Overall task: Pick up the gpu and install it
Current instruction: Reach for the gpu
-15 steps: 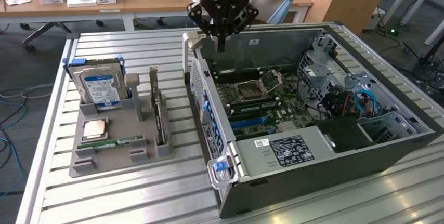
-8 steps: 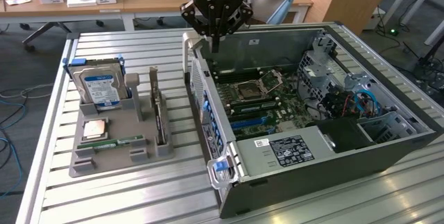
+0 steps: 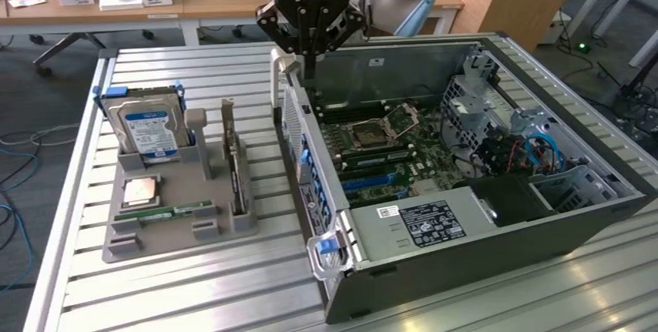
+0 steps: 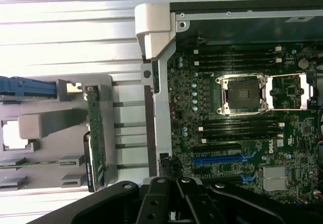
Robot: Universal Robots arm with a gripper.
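Gripper [image 3: 307, 68] shut, nothing held; positioned over the rear wall of the open computer case [image 3: 483, 259], with the motherboard [image 4: 184, 103] below. Step judged: reach for the gpu [image 3: 236, 166], not yet touched. The card is parked well apart from the gripper, lower and toward the exterior view's left, slotted in the grey holder [image 3: 169, 232] on the surface [image 3: 185, 293]. Jaws should be opened before descent, squared across the thin board and closed on its top edge, clear of components. Card look: thin, flat, stood on its long edge, greenish-dark board, pale metal piece at one end, likely the bracket.
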